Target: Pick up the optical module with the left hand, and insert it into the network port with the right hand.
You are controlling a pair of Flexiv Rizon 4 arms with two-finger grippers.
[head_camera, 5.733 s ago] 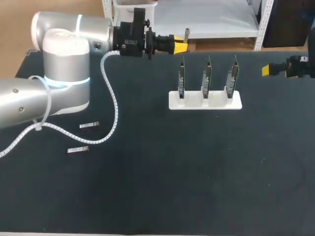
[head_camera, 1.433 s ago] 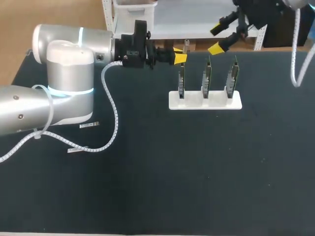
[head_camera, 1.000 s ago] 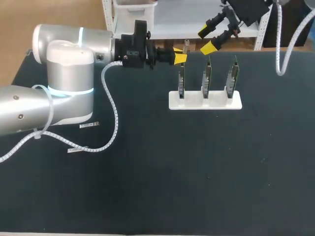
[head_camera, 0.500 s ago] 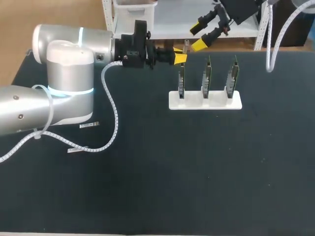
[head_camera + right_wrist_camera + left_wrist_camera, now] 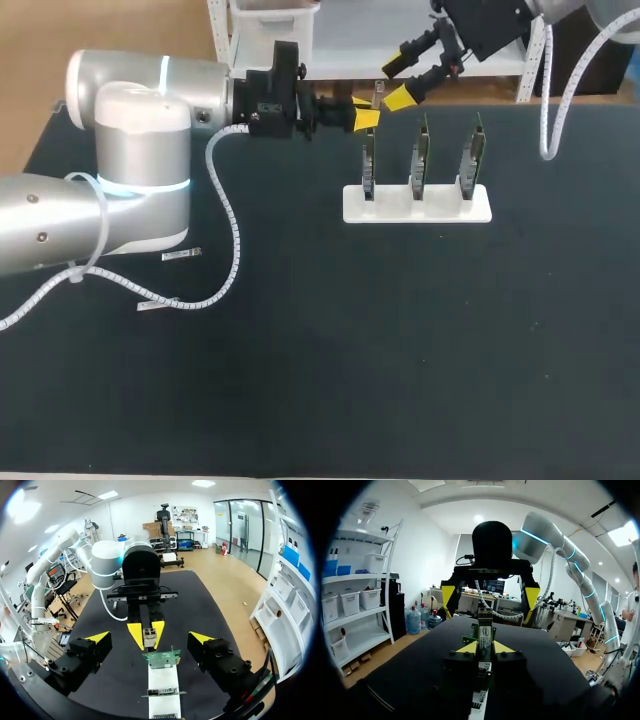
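Module (image 5: 149, 637) pinched in left claw (image 5: 366, 113) — right claw (image 5: 396, 82) spread, facing it

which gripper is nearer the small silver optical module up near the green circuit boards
Left. The left gripper is shut on the small silver optical module, holding it near the green circuit boards. The right gripper is open, facing it without touching it.

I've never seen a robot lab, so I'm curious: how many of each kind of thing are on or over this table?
Small silver metal optical modules: 3, two lying on the black table at and, one in the left gripper.
Upright green circuit boards: 3.
White plastic stand holding them: 1.
Total: 7.
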